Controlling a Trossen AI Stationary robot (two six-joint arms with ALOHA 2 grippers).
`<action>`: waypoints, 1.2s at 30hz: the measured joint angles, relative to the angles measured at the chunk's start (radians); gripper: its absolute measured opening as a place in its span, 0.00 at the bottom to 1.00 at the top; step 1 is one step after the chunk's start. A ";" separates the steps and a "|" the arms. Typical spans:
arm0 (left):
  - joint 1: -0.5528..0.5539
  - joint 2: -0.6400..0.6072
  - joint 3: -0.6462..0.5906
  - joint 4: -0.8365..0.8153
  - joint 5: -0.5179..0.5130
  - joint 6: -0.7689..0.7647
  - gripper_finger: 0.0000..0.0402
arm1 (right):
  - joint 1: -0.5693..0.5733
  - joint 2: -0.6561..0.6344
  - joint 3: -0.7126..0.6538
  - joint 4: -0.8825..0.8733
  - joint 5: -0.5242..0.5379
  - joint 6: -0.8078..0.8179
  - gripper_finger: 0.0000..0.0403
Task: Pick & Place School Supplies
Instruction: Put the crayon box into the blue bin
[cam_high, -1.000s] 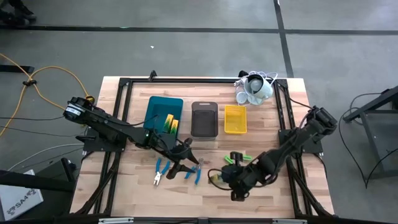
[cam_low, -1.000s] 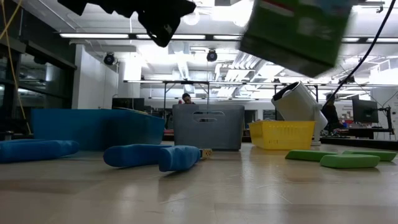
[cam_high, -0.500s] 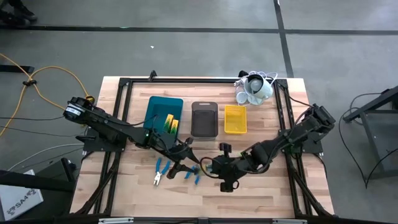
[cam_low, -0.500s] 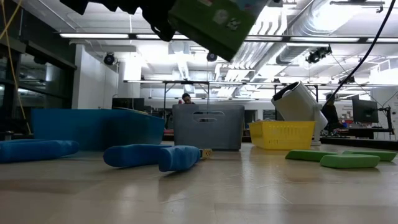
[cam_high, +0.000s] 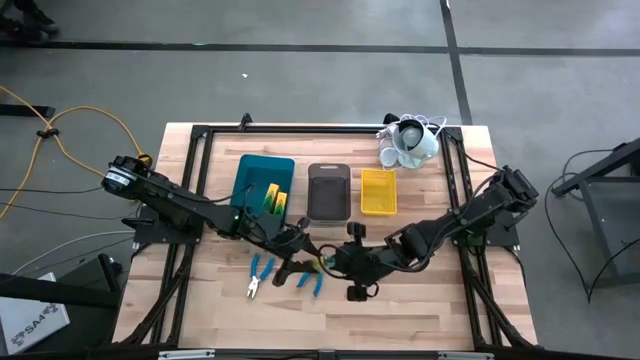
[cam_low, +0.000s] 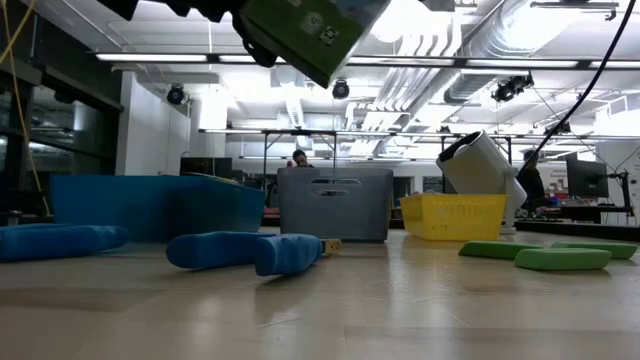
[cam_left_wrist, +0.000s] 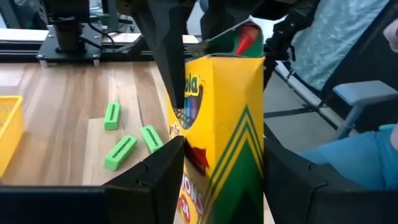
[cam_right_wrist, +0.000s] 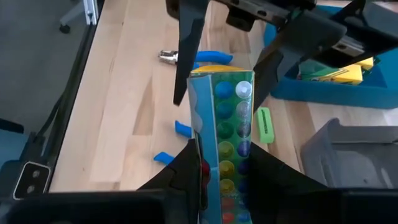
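Left claw (cam_high: 300, 254) hangs spread around the crayon box (cam_left_wrist: 217, 134) in mid-air above the worktop (cam_high: 430, 310) (apparently a handover, so it can reach the teal tray (cam_high: 250, 180)). Right claw (cam_high: 335, 262) pinches the box's other end, above the blue pliers (cam_high: 258, 274).

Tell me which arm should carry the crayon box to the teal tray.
Left, probably. Both grippers meet at the crayon box in mid-air: the right gripper grips it, and the left gripper has its fingers around it. The left arm already reaches from the teal tray's side, so its path looks shorter.
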 joint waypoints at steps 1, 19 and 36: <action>0.000 0.000 0.000 0.001 -0.004 -0.002 0.46 | 0.000 0.000 0.000 0.003 0.002 -0.003 0.20; 0.000 0.000 0.000 0.004 -0.023 -0.007 0.32 | 0.001 0.000 0.000 0.006 0.014 -0.003 0.20; 0.001 0.000 -0.001 0.005 -0.023 -0.011 0.32 | 0.002 0.000 0.000 0.012 -0.003 -0.083 0.39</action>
